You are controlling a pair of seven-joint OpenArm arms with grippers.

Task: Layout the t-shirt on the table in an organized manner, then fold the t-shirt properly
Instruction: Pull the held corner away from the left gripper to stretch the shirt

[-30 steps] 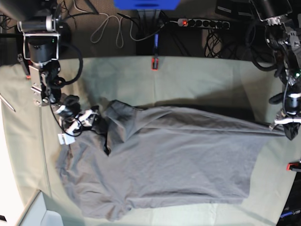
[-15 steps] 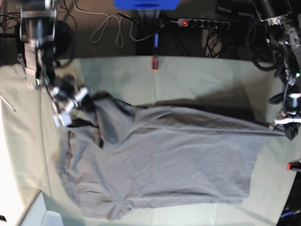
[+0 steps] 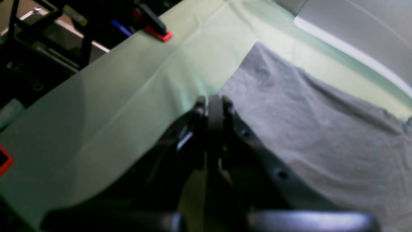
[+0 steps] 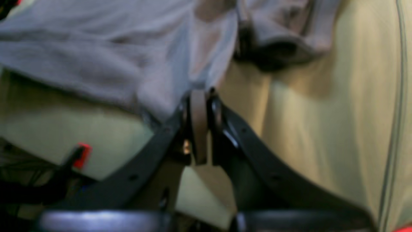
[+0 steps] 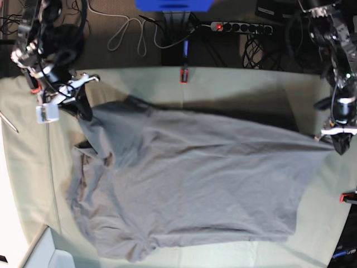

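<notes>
The grey t-shirt (image 5: pixel 195 184) lies spread across the table (image 5: pixel 240 95), stretched between both arms. My right gripper (image 5: pixel 85 111), at the far left of the base view, is shut on the shirt's upper left corner and holds it raised. In the right wrist view its fingertips (image 4: pixel 199 96) pinch a fold of the t-shirt (image 4: pixel 96 58). At the right edge my left gripper (image 5: pixel 337 146) is shut on the shirt's far right corner. In the left wrist view the closed fingers (image 3: pixel 214 101) meet the edge of the t-shirt (image 3: pixel 305 129) over the table (image 3: pixel 128 96).
Red clamps sit at the back edge (image 5: pixel 183 75) and the right edge (image 5: pixel 348 196) of the table. A power strip (image 5: pixel 240 27) and cables lie behind it. A white box (image 5: pixel 50 254) stands at the near left corner.
My right gripper has shut on the shirt's left corner and pulled it up and toward the far left, stretching out the bunched fabric. The left gripper has barely moved.
</notes>
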